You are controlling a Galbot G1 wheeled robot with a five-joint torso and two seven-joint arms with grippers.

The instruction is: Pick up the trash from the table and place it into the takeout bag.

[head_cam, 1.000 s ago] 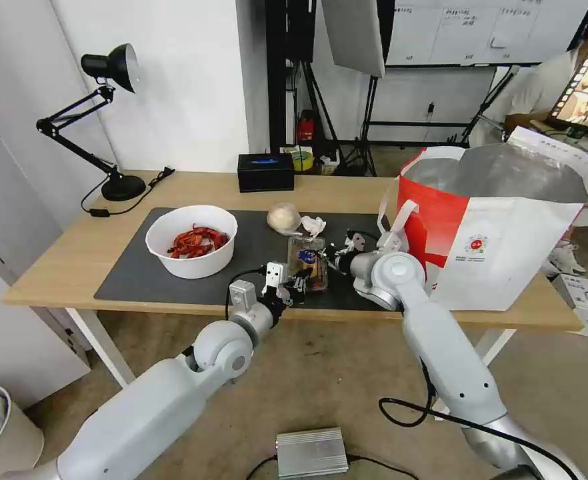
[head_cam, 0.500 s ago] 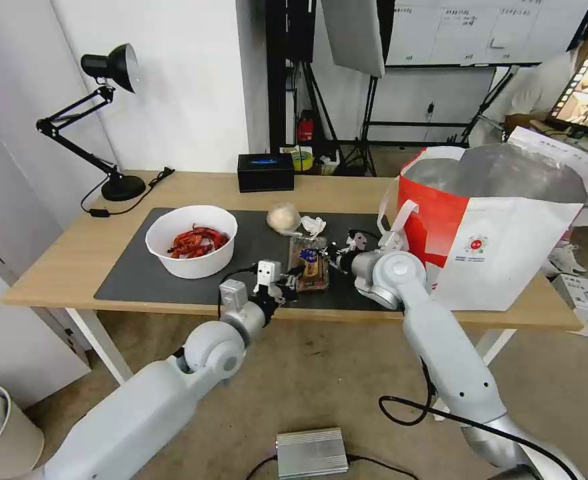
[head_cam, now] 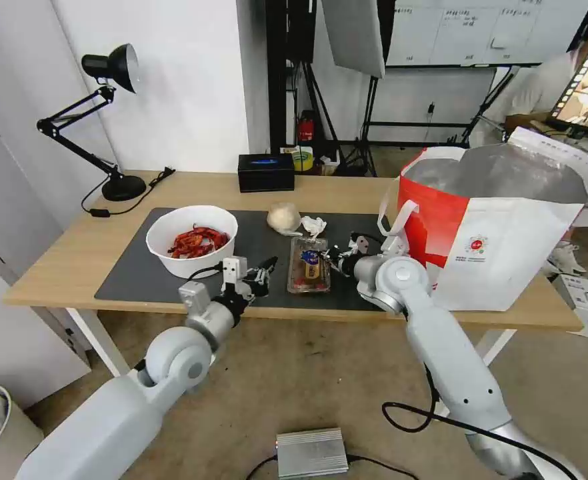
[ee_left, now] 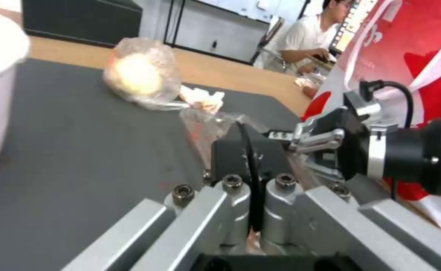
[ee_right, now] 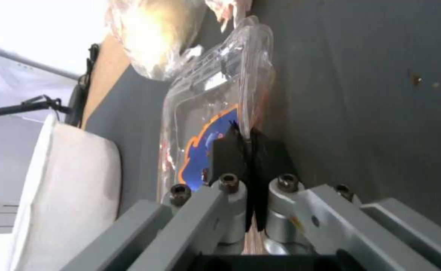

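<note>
Item 1, table [head_cam: 61, 260]: light wood, with a dark grey mat [head_cam: 134, 273] on top.

Item 2, white round bowl [head_cam: 191, 240] of red scraps: I see it on the mat's left part.

Item 3, clear plastic food box [head_cam: 309, 265]: lies flat on the mat, between my two grippers.

Item 4, beige lump [head_cam: 283, 217] and small tissue wad [head_cam: 313, 225]: just beyond the box, side by side.

Item 5, takeout bag [head_cam: 507, 233]: upright at the table's right end, mouth open.

Item 6, left gripper [head_cam: 262, 272]: over the mat between bowl and box, fingers pressed together, nothing held.

Item 7, right gripper [head_cam: 334, 257]: fingers pinched on the box's right rim.
</note>
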